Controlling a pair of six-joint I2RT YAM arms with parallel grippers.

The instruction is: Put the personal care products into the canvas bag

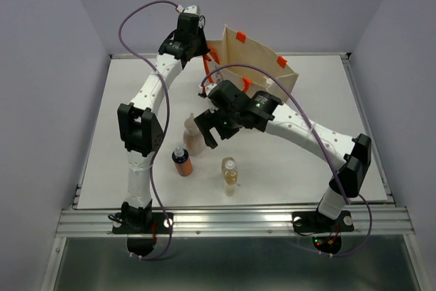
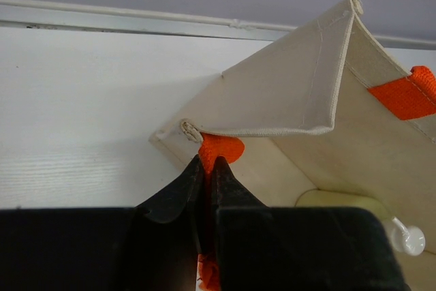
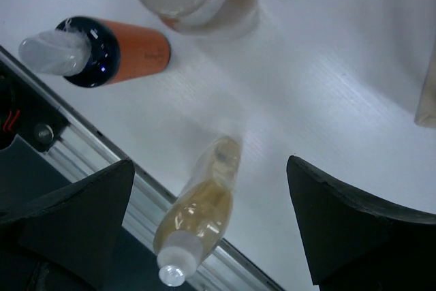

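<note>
The canvas bag stands open at the back of the table. My left gripper is shut on its orange handle at the bag's near left corner. A pale yellow-green bottle lies inside the bag. My right gripper is open and empty, hovering over the bottles. The peach-pink bottle, the orange-brown bottle and the clear amber bottle stand on the table. In the right wrist view the amber bottle shows between my open fingers, below them.
The metal rail runs along the table's near edge, close to the amber bottle. A raised rim borders the right side. Purple cables loop over both arms.
</note>
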